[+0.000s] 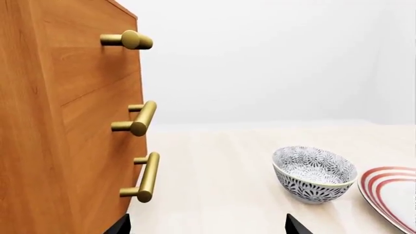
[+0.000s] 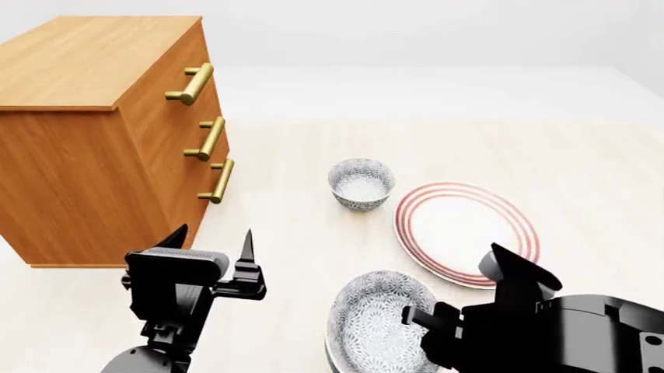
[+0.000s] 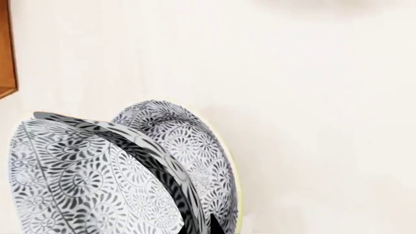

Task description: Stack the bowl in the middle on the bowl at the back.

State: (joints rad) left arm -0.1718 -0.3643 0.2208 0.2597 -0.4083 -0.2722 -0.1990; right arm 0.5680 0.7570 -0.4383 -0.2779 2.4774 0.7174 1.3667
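Beside the left gripper (image 2: 213,245), whose jaws are hanging wide apart with nothing between them, the wooden dresser (image 2: 99,140) is standing on the table (image 2: 581,148). Ahead of those jaws, the back bowl (image 2: 361,183) is sitting just beside the red-ringed plate (image 2: 465,231). The right gripper (image 2: 446,322) is clamping the middle bowl (image 2: 382,320) by its rim, above a third bowl (image 3: 195,156).

Light: bright, even and diffuse in all three views.
Shadows: faint, soft ones lay under the far bowl (image 2: 361,183) and the plate (image 2: 466,231).
Glare: the brass handles (image 1: 139,118) carried small highlights.
Sharpness: crisp throughout, without blur.
Clipping: the near bowl (image 3: 91,175) was cut by the right wrist frame edge.
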